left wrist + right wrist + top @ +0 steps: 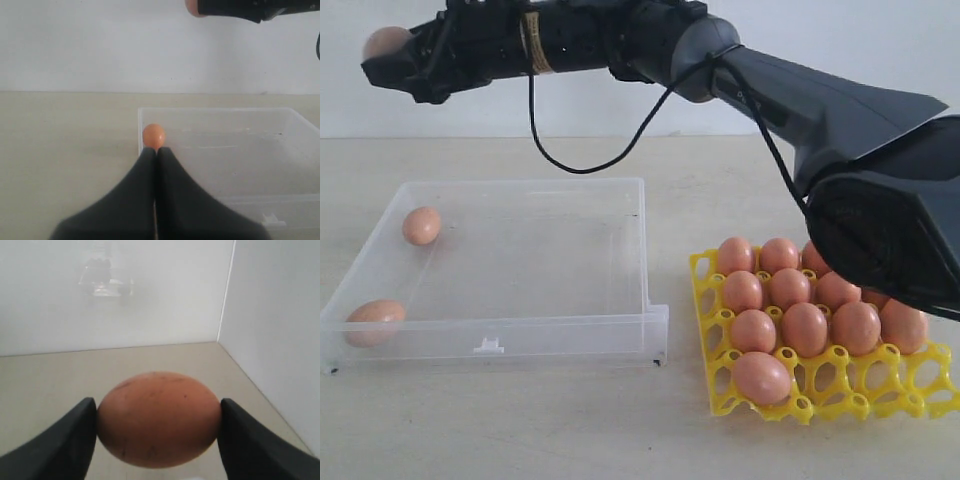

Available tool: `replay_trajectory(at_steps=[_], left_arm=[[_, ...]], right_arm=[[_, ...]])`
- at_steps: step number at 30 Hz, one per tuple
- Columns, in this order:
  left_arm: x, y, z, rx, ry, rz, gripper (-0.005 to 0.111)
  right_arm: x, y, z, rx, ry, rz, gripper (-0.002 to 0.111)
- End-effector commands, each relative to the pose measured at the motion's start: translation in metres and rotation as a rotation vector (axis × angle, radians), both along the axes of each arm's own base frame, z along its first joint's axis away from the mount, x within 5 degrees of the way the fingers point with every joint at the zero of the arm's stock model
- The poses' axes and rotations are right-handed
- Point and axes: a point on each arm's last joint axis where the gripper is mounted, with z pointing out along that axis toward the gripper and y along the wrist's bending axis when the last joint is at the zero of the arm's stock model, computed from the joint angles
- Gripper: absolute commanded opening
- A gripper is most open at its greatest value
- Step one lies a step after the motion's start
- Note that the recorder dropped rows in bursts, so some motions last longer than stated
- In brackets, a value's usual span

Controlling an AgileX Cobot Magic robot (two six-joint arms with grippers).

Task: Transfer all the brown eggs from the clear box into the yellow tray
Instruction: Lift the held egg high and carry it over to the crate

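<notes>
Exterior view: a brown egg (386, 40) is clamped between the widely spread jaws of the right gripper (380, 58), raised high over the left edge of the clear box (560, 325), where two brown eggs (421, 225) are seen lying along the left wall. Beside the box, the yellow tray (840, 392) is filled with tray eggs (805, 328) except for most of its front cups. The left gripper (156, 156) is pressed shut on nothing.

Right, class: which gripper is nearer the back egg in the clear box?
Right, most likely. The right gripper, holding another egg, hangs above the back egg; the left gripper, shut, stands back outside the clear box, out of the exterior view.
</notes>
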Motion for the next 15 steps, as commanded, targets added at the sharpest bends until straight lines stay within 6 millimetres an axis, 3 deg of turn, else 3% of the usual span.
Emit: replay_trajectory(at_steps=[1, 5, 12, 15], left_arm=[[0.000, 0.000, 0.000, 0.004, -0.003, -0.008, -0.004], [0.000, 0.000, 0.000, 0.004, -0.003, -0.008, -0.004], [0.000, 0.000, 0.000, 0.004, -0.003, -0.008, -0.004], [0.000, 0.000, 0.000, 0.004, -0.003, -0.008, -0.004]], right_arm=[[0.014, -0.039, -0.016, -0.043, 0.076, 0.076, 0.000], [0.004, -0.060, -0.028, -0.084, 0.186, 0.184, 0.000], [-0.022, -0.067, -0.040, -0.163, 0.144, 0.140, 0.000], [-0.042, -0.077, -0.031, -0.200, 0.088, 0.103, 0.000]])
